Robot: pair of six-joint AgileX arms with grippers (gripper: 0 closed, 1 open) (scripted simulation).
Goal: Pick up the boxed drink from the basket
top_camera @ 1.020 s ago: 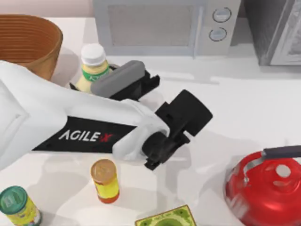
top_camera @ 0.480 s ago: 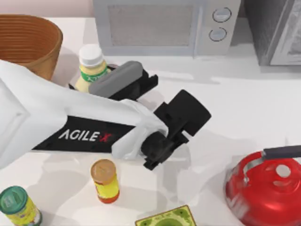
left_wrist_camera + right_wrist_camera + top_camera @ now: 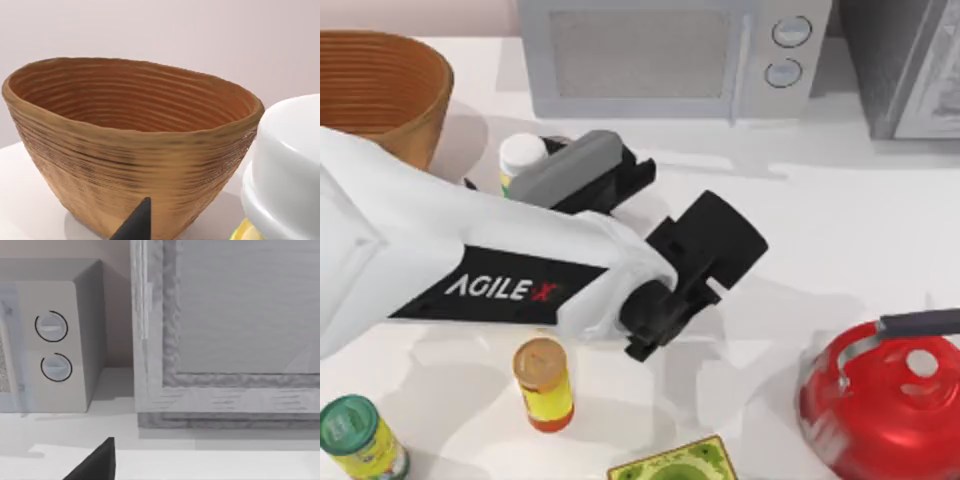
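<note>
The left arm (image 3: 470,260) lies across the table's left half, its gripper near a white-capped bottle (image 3: 523,155); whether it is spread or pressed together cannot be told. The large round woven tan-brown wicker basket (image 3: 380,90) stands at the far left corner, just beyond that bottle; the left wrist view faces its ribbed wall (image 3: 125,170).

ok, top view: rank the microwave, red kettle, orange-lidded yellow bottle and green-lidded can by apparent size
1. microwave
2. red kettle, cut off by the frame edge
3 and 4. orange-lidded yellow bottle and green-lidded can: look alike, not ranked; the can is partly cropped.
</note>
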